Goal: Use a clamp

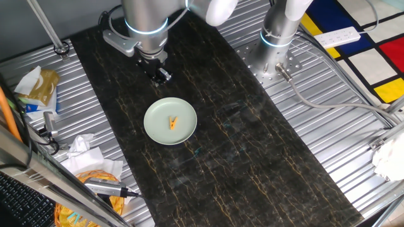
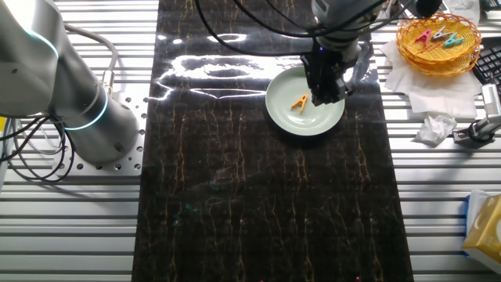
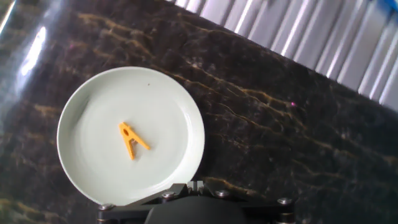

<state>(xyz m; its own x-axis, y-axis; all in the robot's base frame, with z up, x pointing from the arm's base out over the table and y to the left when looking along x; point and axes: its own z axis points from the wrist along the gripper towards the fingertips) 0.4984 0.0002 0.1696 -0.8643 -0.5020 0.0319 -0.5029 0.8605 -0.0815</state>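
1. One fixed view looked steeply down from high at one end of the bench (image 1: 328, 145), along the dark marbled mat (image 1: 252, 157) toward the arm's base.
2. The other fixed view looked down from the opposite side, at about the same height, so the scene appeared reversed.
3. The hand view sat close above the mat, pointing almost straight down, its own housing at the lower edge.
4. All three shared the pale green plate (image 1: 156, 129) (image 2: 329, 121) (image 3: 87, 168) and surrounding mat.
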